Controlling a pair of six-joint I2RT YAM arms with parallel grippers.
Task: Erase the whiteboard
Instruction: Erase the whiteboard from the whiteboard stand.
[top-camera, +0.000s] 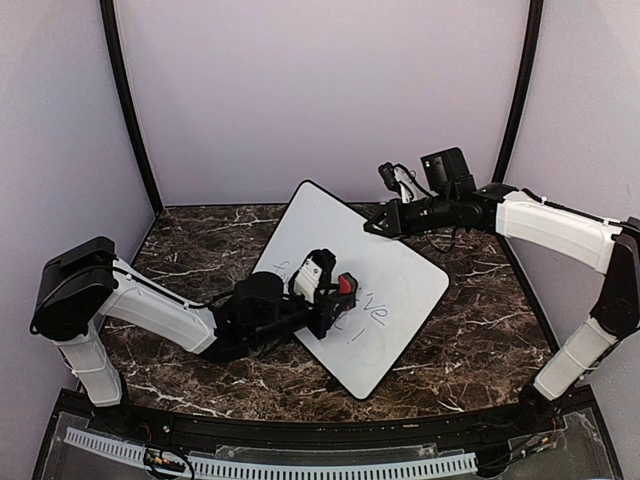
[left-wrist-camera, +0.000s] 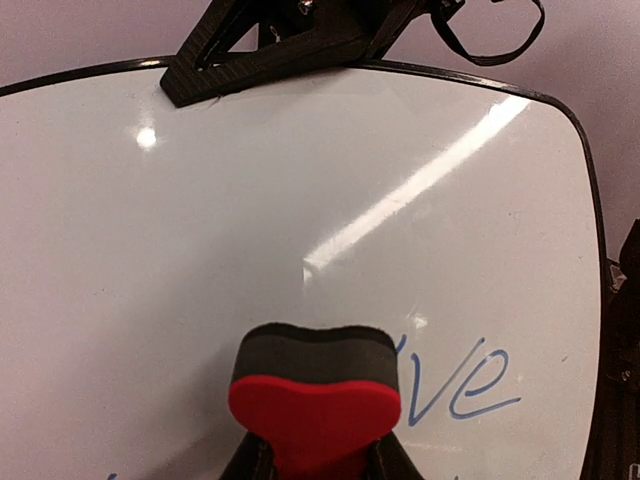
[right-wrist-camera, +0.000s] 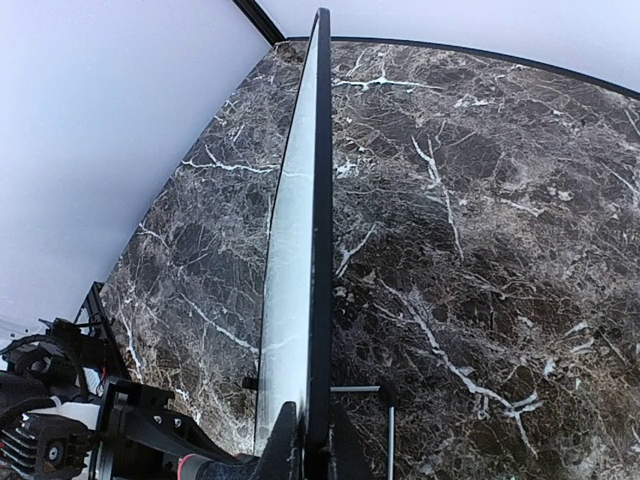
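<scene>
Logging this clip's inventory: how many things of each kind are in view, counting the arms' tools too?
whiteboard: 1
red eraser: 1
tools: 2, the left tool and the right tool
Total: 4

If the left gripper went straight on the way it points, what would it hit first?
The whiteboard: the left gripper aims its red eraser at its face beside the blue writing. They may already touch; depth unclear.
</scene>
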